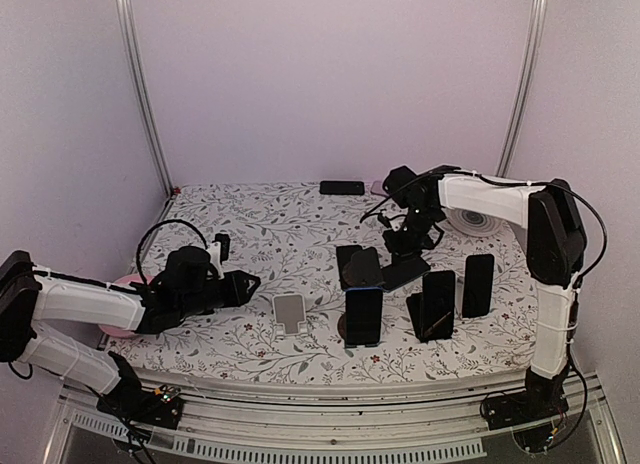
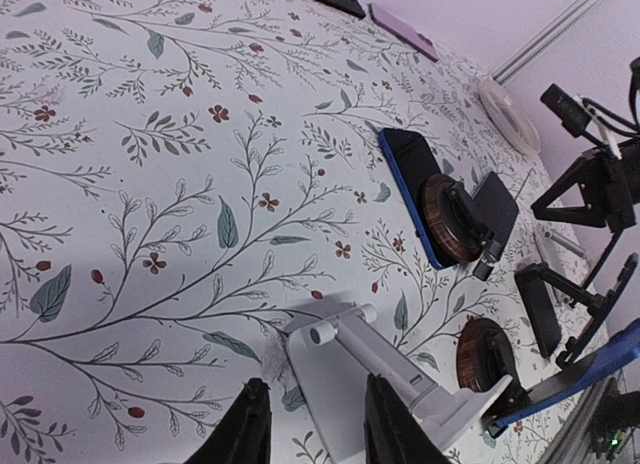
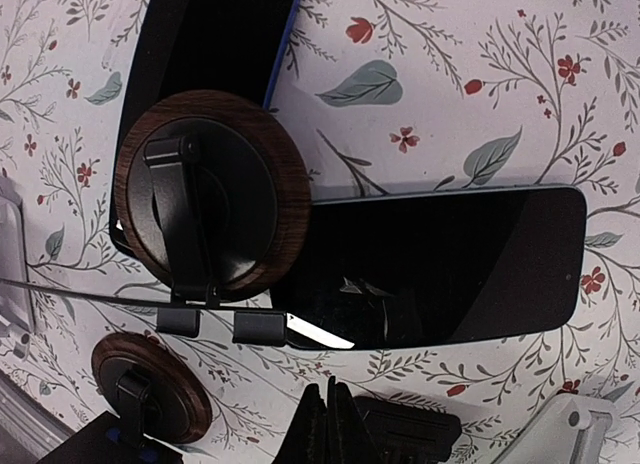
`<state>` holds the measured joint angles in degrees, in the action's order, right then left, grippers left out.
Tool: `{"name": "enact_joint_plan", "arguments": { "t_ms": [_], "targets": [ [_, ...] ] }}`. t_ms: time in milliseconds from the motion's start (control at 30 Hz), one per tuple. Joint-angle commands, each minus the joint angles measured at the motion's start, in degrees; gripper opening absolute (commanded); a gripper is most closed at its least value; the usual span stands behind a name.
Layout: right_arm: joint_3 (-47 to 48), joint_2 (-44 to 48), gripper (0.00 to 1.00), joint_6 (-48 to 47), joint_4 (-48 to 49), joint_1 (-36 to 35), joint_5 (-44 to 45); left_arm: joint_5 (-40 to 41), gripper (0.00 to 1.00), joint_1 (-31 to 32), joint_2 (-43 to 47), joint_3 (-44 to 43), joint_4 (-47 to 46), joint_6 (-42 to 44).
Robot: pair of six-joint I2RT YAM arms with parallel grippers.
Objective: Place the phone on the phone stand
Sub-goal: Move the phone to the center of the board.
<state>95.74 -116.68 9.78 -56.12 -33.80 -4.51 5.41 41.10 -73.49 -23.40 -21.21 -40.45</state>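
Right claw (image 3: 322, 392) shut, left claw (image 2: 315, 384) part-open, both empty; phone (image 3: 450, 259) half-hidden by round stand (image 3: 210, 194).

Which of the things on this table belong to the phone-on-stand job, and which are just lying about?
Job: flat phone; empty white stand; right fingers, shut near that phone.
Lying about: phones on stands; black phone at the far edge; white disc.

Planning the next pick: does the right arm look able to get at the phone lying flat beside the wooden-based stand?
Probably yes: the right gripper hangs shut close above the flat phone, most of it bare; only one end is hidden by the wooden stand.
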Motion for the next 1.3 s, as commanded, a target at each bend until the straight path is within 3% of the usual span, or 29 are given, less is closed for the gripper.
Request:
{"name": "enact_joint_plan", "arguments": {
  "t_ms": [0, 1267],
  "targets": [
    [1.2, -2.41, 0.04, 1.79, -2.09, -1.23, 1.45, -0.83, 0.33, -0.92, 1.12, 0.94, -1.54, 1.14],
    [-0.77, -5.83, 0.05, 9.22, -3.06, -6.85, 4.78, -1.36, 0.33, -2.07, 1.91, 1.67, -0.8, 1.11]
  ]
}}
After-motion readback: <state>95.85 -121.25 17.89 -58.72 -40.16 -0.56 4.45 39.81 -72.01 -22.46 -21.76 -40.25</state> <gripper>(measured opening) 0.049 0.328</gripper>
